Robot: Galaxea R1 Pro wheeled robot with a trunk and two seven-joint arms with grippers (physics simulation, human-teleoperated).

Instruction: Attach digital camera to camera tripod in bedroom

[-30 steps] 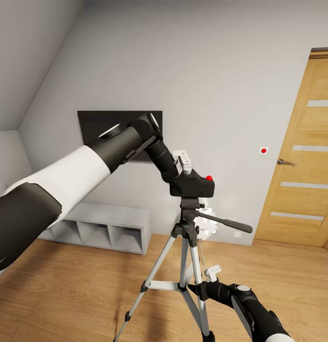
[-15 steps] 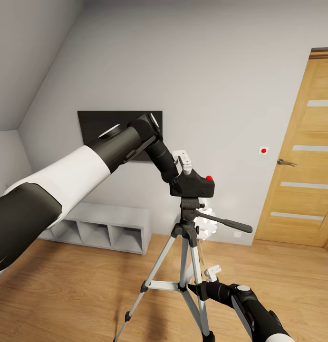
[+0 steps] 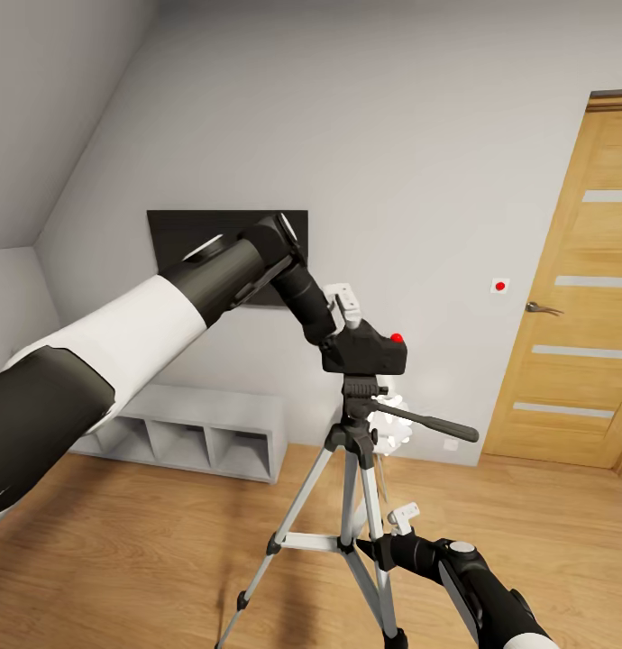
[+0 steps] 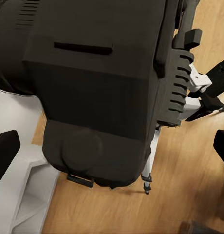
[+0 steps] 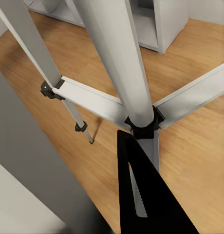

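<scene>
The digital camera (image 3: 365, 353), a black box with a red dot on top, sits on the black pan head of the camera tripod (image 3: 347, 451). My left gripper (image 3: 345, 311) is at the camera's upper left. In the left wrist view the camera (image 4: 102, 87) is very close, with my black fingers (image 4: 5, 156) spread wider than its body and a gap beside it. Low down, my right gripper (image 3: 388, 536) is at the tripod's centre braces. The right wrist view looks past one black finger (image 5: 146, 195), pressed beside a blurred silver leg, to the centre column (image 5: 121, 63).
A black wall TV (image 3: 180, 234) hangs behind my left arm above a low white shelf unit (image 3: 194, 433). A wooden door (image 3: 581, 297) stands at the right, with a small red-dot switch (image 3: 499, 286) beside it. Light wood floor (image 3: 122, 559) lies around the tripod.
My left forearm and gripper have shifted slightly up and to the left. The camera stays put on the tripod head. The right arm has not moved.
</scene>
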